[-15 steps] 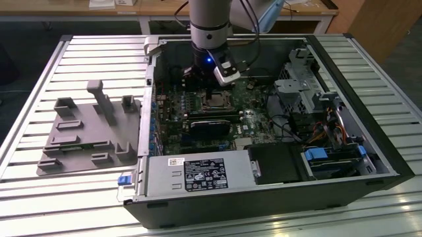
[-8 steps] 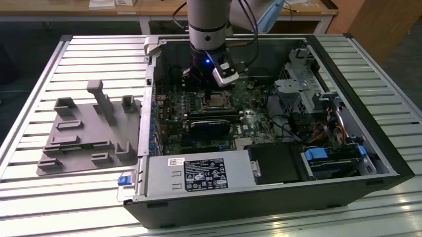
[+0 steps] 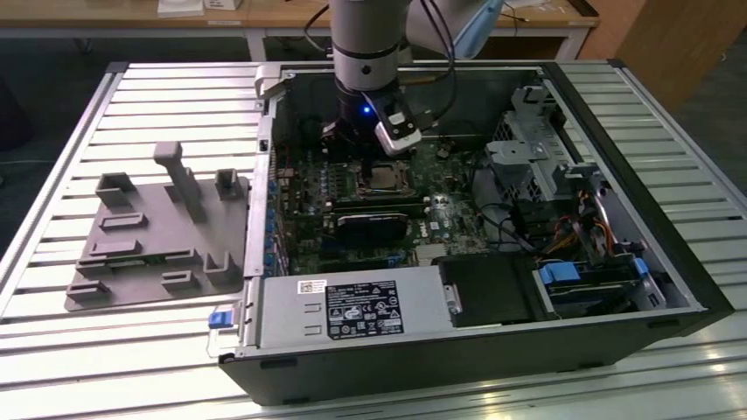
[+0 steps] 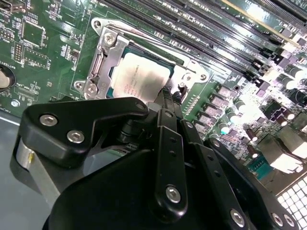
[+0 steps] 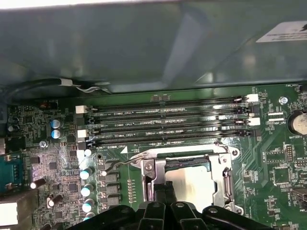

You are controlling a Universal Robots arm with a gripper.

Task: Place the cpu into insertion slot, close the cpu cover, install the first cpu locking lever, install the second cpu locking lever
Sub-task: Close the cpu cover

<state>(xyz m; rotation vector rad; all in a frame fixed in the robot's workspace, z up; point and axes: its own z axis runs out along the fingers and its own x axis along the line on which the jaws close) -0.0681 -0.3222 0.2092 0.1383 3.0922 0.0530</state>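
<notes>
The cpu [image 4: 140,75] lies flat in the socket on the green motherboard, its pale metal top showing through the window of the cpu cover [image 4: 102,61]. The cover [image 5: 225,168] rests down around the cpu [image 5: 194,183]. My gripper [image 4: 169,99] hangs right over one edge of the socket, with its black fingers pressed together and nothing visibly held. A thin wire locking lever [image 5: 117,164] sticks out beside the socket, slightly raised. In the exterior view the gripper [image 3: 373,162] is inside the open computer case, just above the cpu [image 3: 380,179].
Memory slots [image 5: 168,124] run alongside the socket. Capacitors [image 5: 86,172] and a black heatsink block [image 3: 376,223] stand close by. Case walls, a drive cage [image 3: 531,149] and cables [image 3: 583,236] ring the board. A grey fixture plate [image 3: 157,236] lies on the slatted table at the exterior view's left.
</notes>
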